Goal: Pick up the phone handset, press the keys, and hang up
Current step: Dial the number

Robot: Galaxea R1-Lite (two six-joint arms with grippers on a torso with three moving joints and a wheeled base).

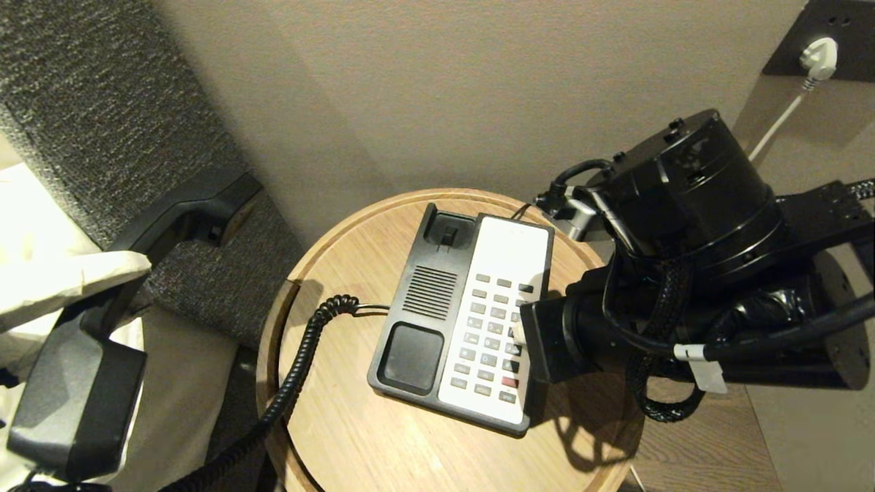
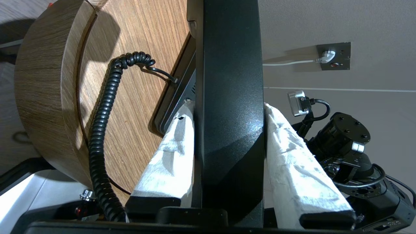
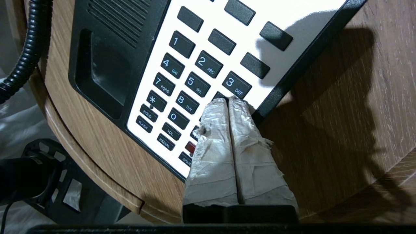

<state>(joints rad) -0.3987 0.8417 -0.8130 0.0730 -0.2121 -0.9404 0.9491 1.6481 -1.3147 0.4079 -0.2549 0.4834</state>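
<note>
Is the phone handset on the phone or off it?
Off. The left gripper holds the phone handset away from the phone, whose cradle sits empty.

- The head view looks steeply down from above on the round wooden surface (image 1: 355,437) and the phone base (image 1: 465,321), with the wall behind.
- The left wrist view sits close behind its taped fingers (image 2: 169,162), facing across the surface edge (image 2: 42,97) toward the wall socket (image 2: 334,56).
- The right wrist view looks down very near the keypad (image 3: 195,81).
- All three share the coiled cord (image 1: 301,369) and the surface.
</note>
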